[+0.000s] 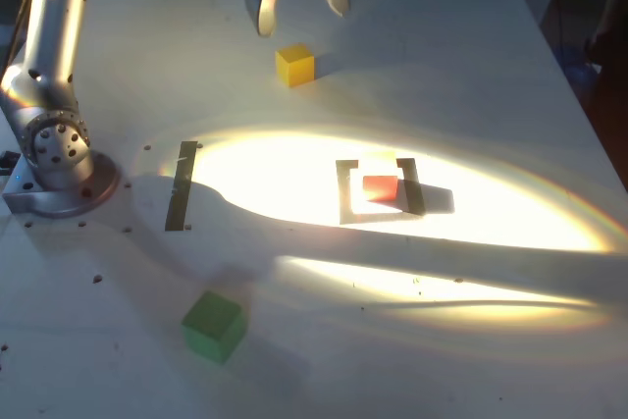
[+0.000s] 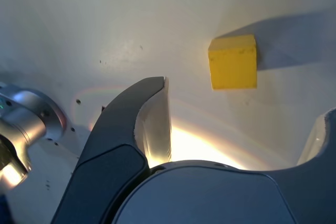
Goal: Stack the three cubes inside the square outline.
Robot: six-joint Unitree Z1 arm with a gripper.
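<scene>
The red cube [image 1: 381, 186] sits inside the black square outline [image 1: 344, 193], in a bright patch of light. The yellow cube [image 1: 294, 64] [image 2: 233, 61] stands alone on the white table, farther back. Near the front, toward the exterior view's left, rests the green cube [image 1: 213, 324] in shadow. My gripper [image 1: 302, 15] [image 2: 244, 103] hangs open just behind and above the yellow cube, apart from it, with nothing between its curved fingers [image 2: 152, 124].
A single straight black tape strip [image 1: 182, 186] lies to the exterior view's left of the outline. The arm's metal base [image 1: 54, 144] [image 2: 26, 124] is bolted at the table's left side. The table edge [image 1: 564, 56] runs along the exterior view's right.
</scene>
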